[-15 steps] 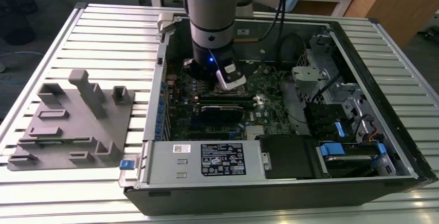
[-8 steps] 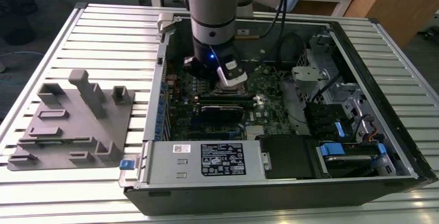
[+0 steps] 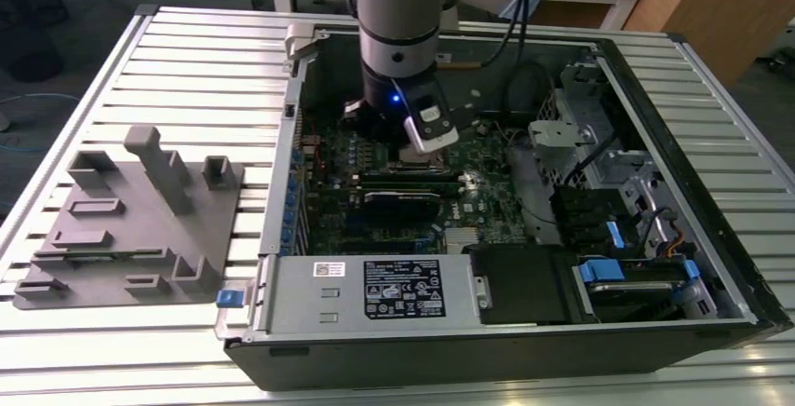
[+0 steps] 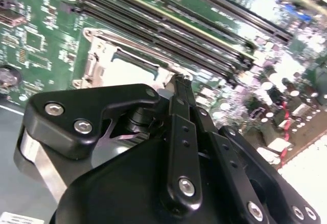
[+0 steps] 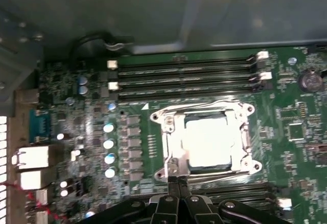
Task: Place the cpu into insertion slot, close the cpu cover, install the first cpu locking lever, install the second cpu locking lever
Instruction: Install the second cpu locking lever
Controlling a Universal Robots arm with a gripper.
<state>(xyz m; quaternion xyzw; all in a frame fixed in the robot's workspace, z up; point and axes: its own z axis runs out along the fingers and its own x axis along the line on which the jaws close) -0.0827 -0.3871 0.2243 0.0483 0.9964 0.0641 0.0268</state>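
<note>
The gripper (image 5: 177,182), its fingertips pressed together, is touching the cpu cover (image 5: 173,147) edge over the seated cpu (image 5: 209,141), near thin, springy levers needing end-hooking.

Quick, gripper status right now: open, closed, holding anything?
Gripper: fingers closed together, tips at the edge of the silvery metal square frame cover over the socket; nothing visibly held.

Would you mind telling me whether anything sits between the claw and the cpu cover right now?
Nothing visible does. In the first wrist view the claw tips sit at the edge of the cpu cover, which lies flat around the cpu.
</note>
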